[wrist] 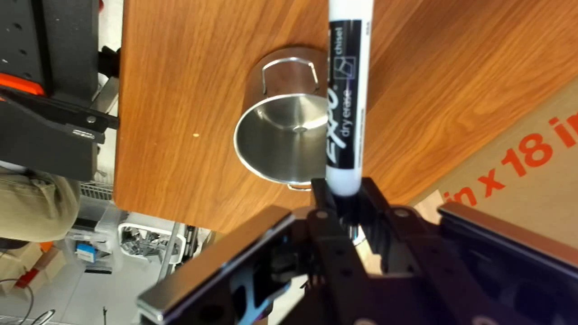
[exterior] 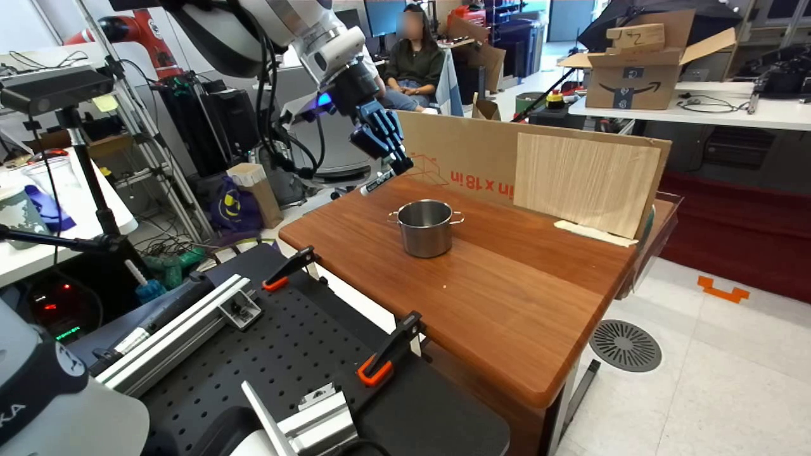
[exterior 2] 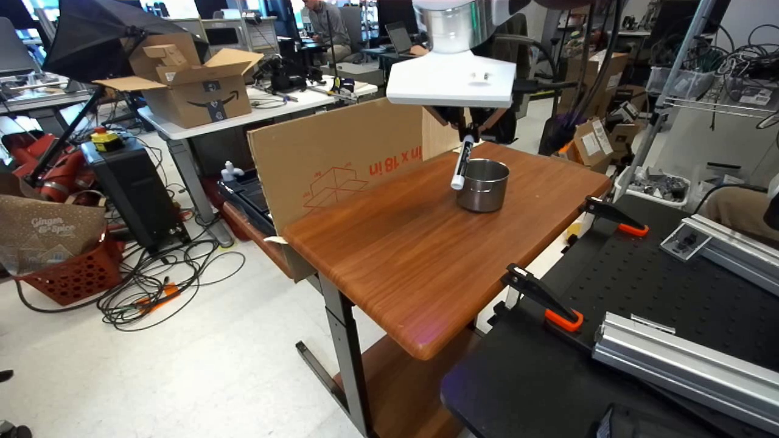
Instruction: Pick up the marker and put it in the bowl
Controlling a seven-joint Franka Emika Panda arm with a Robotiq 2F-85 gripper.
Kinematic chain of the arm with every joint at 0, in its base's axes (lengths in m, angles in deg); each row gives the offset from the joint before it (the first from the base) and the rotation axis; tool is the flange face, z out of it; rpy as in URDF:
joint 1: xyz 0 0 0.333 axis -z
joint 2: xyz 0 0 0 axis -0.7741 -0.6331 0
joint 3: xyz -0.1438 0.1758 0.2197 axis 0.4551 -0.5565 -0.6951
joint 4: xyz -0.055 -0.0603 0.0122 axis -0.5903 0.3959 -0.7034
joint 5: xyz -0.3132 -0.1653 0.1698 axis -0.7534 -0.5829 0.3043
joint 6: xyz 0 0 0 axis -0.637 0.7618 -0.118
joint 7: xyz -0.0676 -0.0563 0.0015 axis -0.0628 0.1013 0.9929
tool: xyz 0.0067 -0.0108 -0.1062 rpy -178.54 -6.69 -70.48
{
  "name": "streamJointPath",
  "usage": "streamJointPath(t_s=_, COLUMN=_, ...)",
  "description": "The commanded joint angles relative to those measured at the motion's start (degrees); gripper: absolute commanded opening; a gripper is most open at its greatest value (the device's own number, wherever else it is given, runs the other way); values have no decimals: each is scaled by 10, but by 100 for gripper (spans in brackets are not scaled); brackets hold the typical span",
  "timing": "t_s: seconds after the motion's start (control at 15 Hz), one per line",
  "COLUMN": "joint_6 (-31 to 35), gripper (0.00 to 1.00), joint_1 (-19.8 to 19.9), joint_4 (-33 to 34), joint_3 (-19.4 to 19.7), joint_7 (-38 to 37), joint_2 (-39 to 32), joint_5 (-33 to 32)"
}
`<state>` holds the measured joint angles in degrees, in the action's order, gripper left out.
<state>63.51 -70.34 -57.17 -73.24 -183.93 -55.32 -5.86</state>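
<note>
The marker is a white and black Expo pen, and it shows in both exterior views [exterior: 378, 182] [exterior 2: 462, 163] and in the wrist view [wrist: 347, 95]. My gripper [exterior: 399, 164] is shut on its dark end; the grip also shows in an exterior view [exterior 2: 467, 131] and in the wrist view [wrist: 345, 192]. The white end sticks out beyond the fingers, tilted downward. The bowl [exterior: 427, 237] is a silver metal pot with two wire handles, upright on the table, also in an exterior view [exterior 2: 485, 198]. In the wrist view the bowl [wrist: 289, 74] lies below the marker, which covers part of its rim. Its visible inside holds nothing.
The brown wooden table [exterior: 507, 285] has a cardboard panel [exterior: 469, 149] standing along its far edge. Black and orange clamps [exterior: 386, 354] [exterior 2: 541, 295] sit along the near edge, by the black perforated board [exterior: 279, 354].
</note>
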Motion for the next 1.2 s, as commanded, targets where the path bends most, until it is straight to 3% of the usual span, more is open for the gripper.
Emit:
streamJointPath(t_s=0.0, joint_6=-34, gripper=5, joint_1=44, joint_4=-16, joint_3=-35, joint_7=-22, joint_2=30, joint_5=-9)
streamJointPath(t_s=0.4, joint_6=-83, gripper=5, joint_1=80, joint_4=-5, joint_3=-53, joint_7=-27, joint_2=29, joint_5=-10)
streamJointPath(t_s=1.13, joint_6=-178, gripper=5, joint_1=96, joint_4=58, joint_3=-59, joint_7=-36, joint_2=-1, joint_5=-16)
